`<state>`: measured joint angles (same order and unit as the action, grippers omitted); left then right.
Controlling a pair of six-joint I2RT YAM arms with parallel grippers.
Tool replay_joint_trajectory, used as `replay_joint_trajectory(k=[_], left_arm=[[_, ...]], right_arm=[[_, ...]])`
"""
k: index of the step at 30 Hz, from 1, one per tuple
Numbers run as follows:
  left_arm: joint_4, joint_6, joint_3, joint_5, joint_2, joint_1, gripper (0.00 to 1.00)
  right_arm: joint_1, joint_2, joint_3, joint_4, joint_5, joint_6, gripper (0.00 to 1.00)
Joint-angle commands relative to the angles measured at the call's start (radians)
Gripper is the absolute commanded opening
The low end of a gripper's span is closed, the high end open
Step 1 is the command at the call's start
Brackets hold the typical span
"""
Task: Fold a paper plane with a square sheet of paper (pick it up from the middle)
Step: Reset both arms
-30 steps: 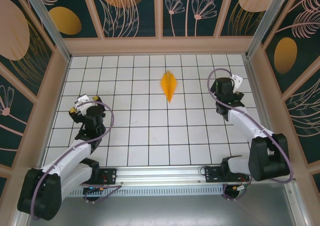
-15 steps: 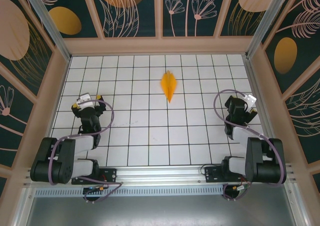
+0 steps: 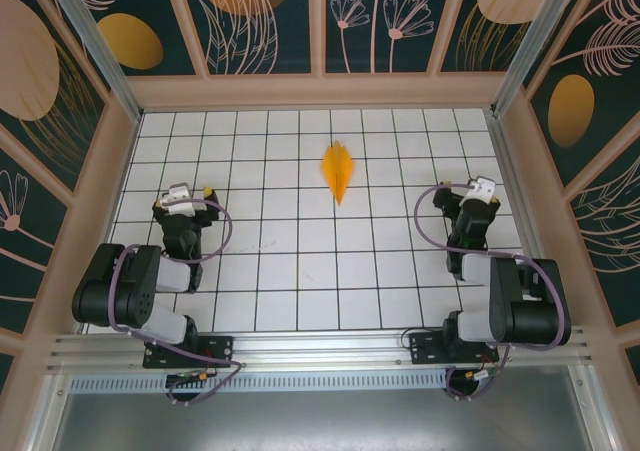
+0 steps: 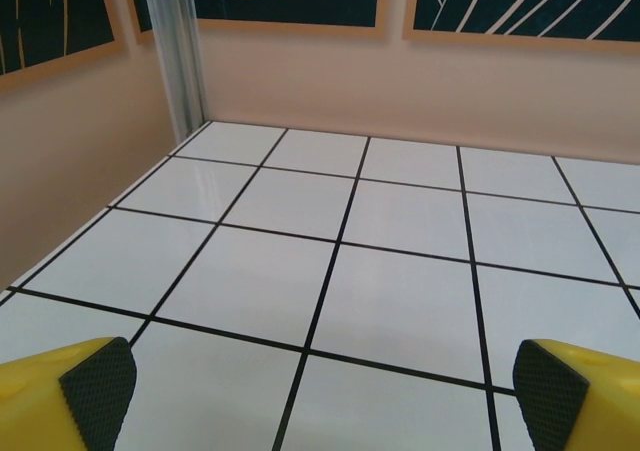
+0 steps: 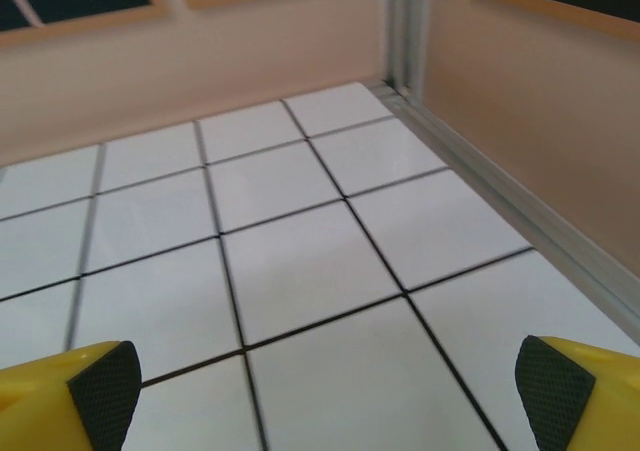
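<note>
1. Nearest the bases, both arms sat bent low at the near edge of the surface [image 3: 300, 271].
2. The left claw [image 3: 185, 197] was released. In the left wrist view its yellow fingers stood wide apart, and the black pads [image 4: 98, 391] had only bare white tiles between them.
3. The right claw [image 3: 465, 203] was likewise released. Its pads [image 5: 100, 391] stood at full spread over bare tiles, and nothing was held.
4. The paper plane [image 3: 338, 169] lay flat on the surface, well apart from both claws. It was ahead and to the right of the left claw, and ahead and to the left of the right claw, roughly midway between them. Its narrow tip pointed back toward the claws.
5. Judged from this layout, the folding appeared complete, since the sheet showed as a creased, pointed dart and not as a square.
6. Handling notes, as estimates:
   - The dart should be very light and thin, so it would probably slide on the glossy tiles if pushed.
   - Its folds are soft, so a hard squeeze would likely crush the wings.
   - The best hold is probably at the middle, across the lengthwise crease, where the layers stack thickest.
   - The grip should close gently.
7. Beyond the plane stood the far wall [image 3: 320, 89], with dark panels above it carrying painted orange ovals.
</note>
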<state>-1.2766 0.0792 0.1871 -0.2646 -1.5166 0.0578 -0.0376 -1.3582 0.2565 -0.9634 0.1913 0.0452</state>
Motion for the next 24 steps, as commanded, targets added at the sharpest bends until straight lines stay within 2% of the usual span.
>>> replay_joint_trajectory(k=[1, 3, 7, 12, 24], left_arm=[[-0.043, -0.006, 0.027, 0.017, -0.005, -0.009, 0.98], [-0.043, -0.003, 0.030, 0.010, -0.008, -0.011, 0.98], [-0.048, 0.004, 0.028, -0.003, -0.009, -0.013, 0.99], [-0.051, 0.003, 0.025, -0.003, -0.007, -0.013, 0.98], [-0.020, 0.004, 0.048, 0.015, -0.016, -0.018, 0.99]], right_arm=[[0.002, 0.004, -0.039, -0.132, -0.138, -0.030, 0.99], [0.003, -0.007, -0.031, -0.130, -0.151, -0.028, 0.99], [0.005, -0.099, -0.046, -0.254, -0.171, -0.024, 0.99], [0.011, -0.178, -0.021, -0.276, -0.172, -0.029, 0.99], [0.009, -0.182, -0.019, -0.273, -0.172, -0.027, 0.99]])
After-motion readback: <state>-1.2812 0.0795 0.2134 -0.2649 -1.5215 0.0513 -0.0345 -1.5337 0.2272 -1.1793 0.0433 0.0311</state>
